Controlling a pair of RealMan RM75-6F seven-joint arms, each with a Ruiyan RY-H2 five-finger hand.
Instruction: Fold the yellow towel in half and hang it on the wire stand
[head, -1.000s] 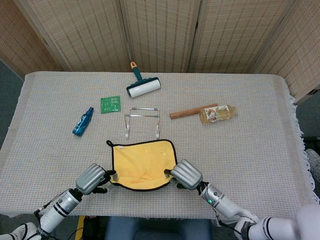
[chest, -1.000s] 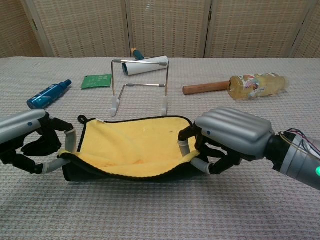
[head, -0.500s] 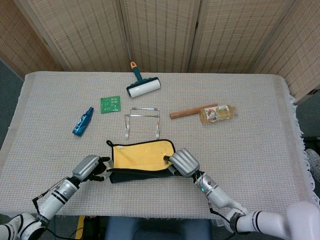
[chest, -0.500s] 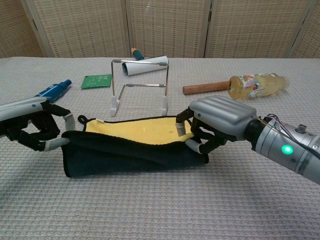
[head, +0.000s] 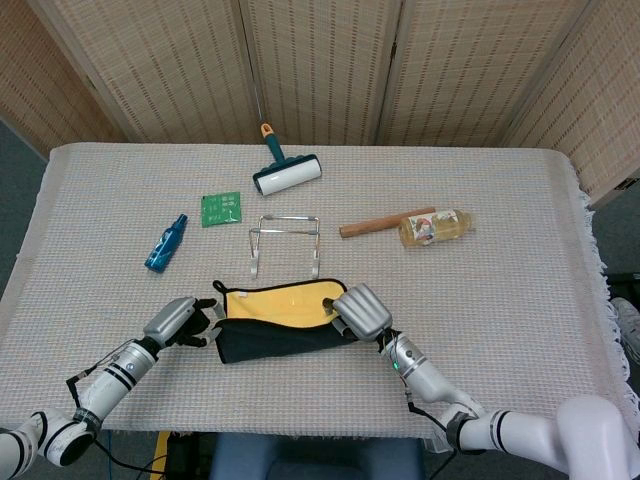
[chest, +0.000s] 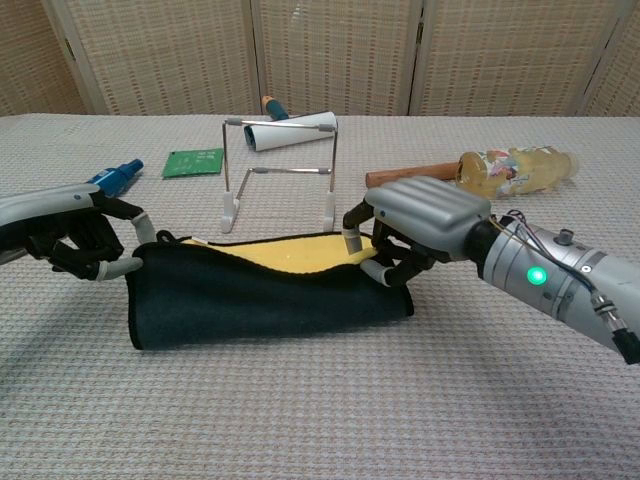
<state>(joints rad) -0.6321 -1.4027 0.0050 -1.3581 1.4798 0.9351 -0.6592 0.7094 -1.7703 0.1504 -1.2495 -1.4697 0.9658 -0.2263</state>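
The yellow towel (head: 285, 302) lies on the table near the front edge, its dark underside (chest: 265, 300) folded up and over most of the yellow face. My left hand (head: 180, 320) pinches the left end of the folded edge. My right hand (head: 359, 310) pinches the right end. In the chest view the left hand (chest: 85, 238) and right hand (chest: 415, 228) hold the fold short of the towel's far edge. The wire stand (head: 285, 243) stands upright just behind the towel, also seen in the chest view as the wire stand (chest: 280, 175).
Behind the stand lie a lint roller (head: 285, 172) and a green card (head: 221, 208). A blue bottle (head: 166, 242) lies at the left. A wooden stick (head: 384, 223) and a plastic bottle (head: 435, 226) lie at the right. Wicker screens stand behind the table.
Both hands have carried the towel's near edge away from me, toward the stand. The dark underside now covers most of the yellow face.
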